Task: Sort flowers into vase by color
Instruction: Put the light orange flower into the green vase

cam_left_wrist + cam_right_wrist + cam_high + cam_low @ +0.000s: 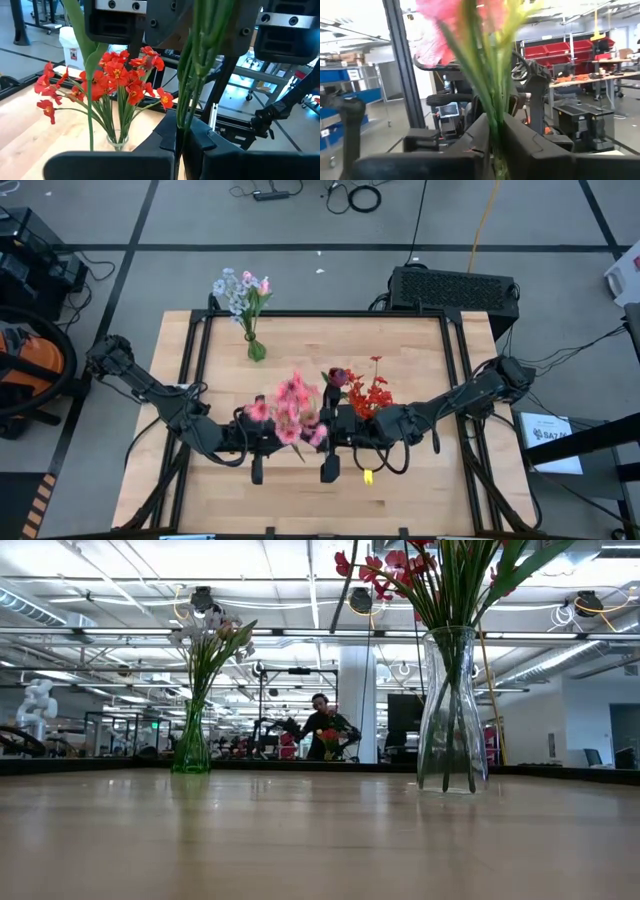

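Pink flowers [290, 408]: a bunch of green stems clamped between the fingers of both grippers, blooms above them. Left gripper [178, 137] and right gripper [494, 131] are each clenched on the stems, facing one another over the table [420, 350]. Red flowers [112, 80]: standing in a clear vase [452, 710] just beyond the fingers. Pale blue-white flowers [238, 292]: in a green vase [191, 748], well apart from both.
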Motion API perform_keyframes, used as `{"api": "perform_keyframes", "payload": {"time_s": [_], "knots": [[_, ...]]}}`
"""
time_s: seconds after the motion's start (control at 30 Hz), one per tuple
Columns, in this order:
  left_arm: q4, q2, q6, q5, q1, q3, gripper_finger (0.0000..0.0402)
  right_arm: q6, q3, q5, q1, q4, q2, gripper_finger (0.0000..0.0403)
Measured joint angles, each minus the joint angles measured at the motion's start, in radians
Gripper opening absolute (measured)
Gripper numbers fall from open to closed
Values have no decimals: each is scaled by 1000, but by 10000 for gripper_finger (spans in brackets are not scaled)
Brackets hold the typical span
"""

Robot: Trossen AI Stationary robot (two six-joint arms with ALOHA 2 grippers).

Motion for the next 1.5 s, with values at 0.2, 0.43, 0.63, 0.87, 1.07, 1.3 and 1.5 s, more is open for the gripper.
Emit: {"api": "perform_keyframes", "payload": {"time_s": [0.2,0.43,0.63,0.87,1.07,1.3,1.5], "knots": [[6,0,0,-8,1,0,11,-3,0,-9,2,-93,-37,80],[5,0,0,-28,2,0,10,-5,0,-12,5,-192,-81,116],[-37,-26,15,-76,2,0,10,-15,0,-11,14,-231,-111,129],[-110,-67,18,-124,1,1,10,-88,-1,-9,29,-263,-135,130],[-265,-88,-70,-182,1,1,10,-102,-1,-8,44,-390,-159,130],[-480,-131,-191,-232,1,1,10,-103,-1,-2,48,-470,-180,130],[-566,-179,-191,-235,11,1,10,-60,-1,-3,47,-600,-179,130]]}}
